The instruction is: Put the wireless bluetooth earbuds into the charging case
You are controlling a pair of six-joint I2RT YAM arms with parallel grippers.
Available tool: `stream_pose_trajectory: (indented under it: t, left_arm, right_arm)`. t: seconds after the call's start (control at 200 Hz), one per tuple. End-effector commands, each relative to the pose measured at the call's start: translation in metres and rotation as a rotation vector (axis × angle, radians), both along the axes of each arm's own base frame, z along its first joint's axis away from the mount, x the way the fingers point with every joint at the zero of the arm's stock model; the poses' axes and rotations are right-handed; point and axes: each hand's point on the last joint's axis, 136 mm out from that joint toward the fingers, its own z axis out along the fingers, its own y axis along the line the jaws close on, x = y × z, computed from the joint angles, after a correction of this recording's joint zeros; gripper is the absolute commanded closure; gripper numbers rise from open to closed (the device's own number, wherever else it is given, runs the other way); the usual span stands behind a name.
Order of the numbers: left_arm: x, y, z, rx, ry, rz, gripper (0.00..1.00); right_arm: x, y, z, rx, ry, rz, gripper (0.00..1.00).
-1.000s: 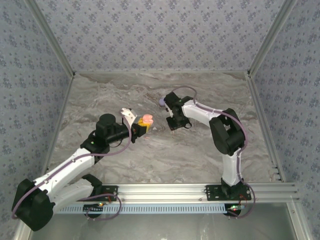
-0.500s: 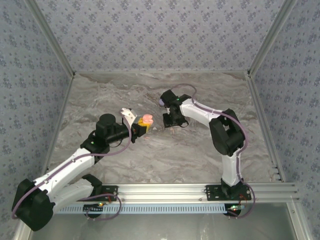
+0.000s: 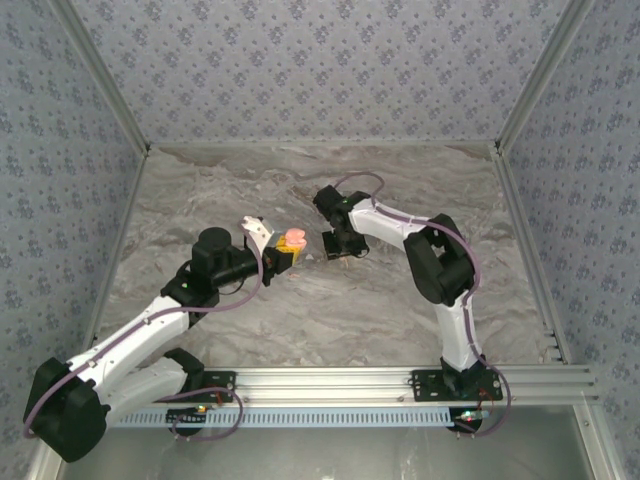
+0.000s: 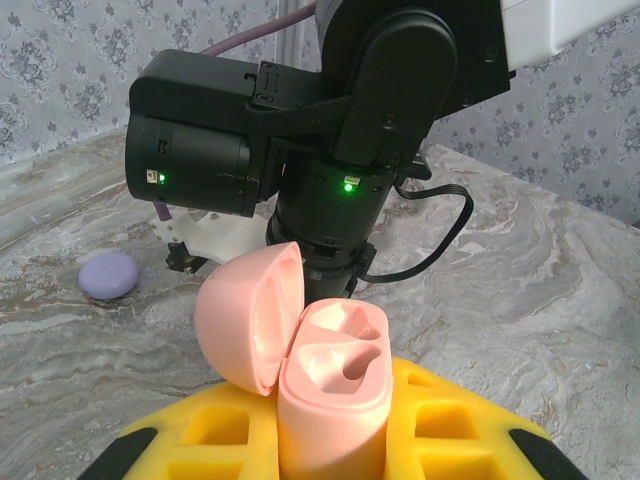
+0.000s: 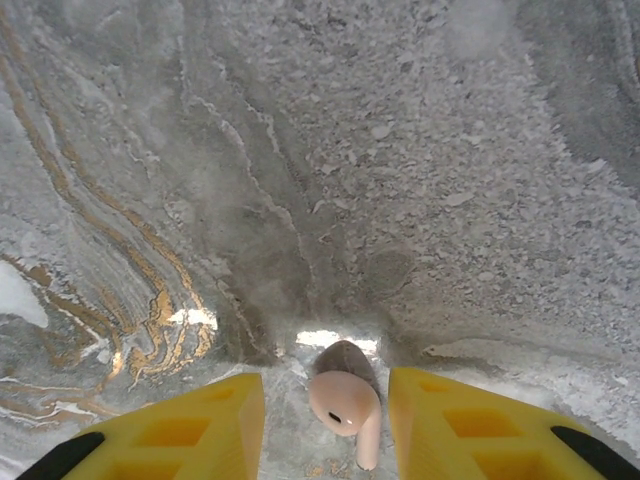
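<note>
Earbud (image 5: 345,400) placement ahead of pickup: it was seen lying on the marble table (image 5: 400,150) inside the partly open, empty right gripper (image 5: 324,400), stem toward the wrist. The open pink charging case (image 4: 330,370) was clamped upright by the left gripper (image 4: 330,445), nearby to the left.

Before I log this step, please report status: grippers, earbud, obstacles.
Left gripper shut on open pink charging case, slots empty. Right gripper open, straddling pink earbud on table. Purple case aside, not blocking.

charging case (image 4: 333,400): base cut off below | right claw (image 5: 325,388): fingers cropped
</note>
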Motion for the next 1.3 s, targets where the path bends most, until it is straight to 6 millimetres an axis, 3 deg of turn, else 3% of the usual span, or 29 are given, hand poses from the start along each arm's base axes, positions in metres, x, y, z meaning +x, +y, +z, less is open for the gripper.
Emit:
stream_pose_trajectory:
  t: [0.0, 0.775, 1.294]
  left_arm:
    - [-0.002, -0.003, 0.019, -0.024, -0.056, -0.016, 0.84]
    - [-0.002, -0.003, 0.018, -0.028, -0.051, -0.018, 0.84]
    - [-0.002, -0.003, 0.016, -0.028, -0.042, -0.013, 0.84]
  right_arm:
    - [-0.001, -0.002, -0.002, -0.040, 0.013, -0.022, 0.62]
    - [-0.004, -0.008, -0.017, -0.102, 0.035, -0.019, 0.67]
    - [-0.004, -0.016, -0.018, -0.102, 0.041, -0.018, 0.77]
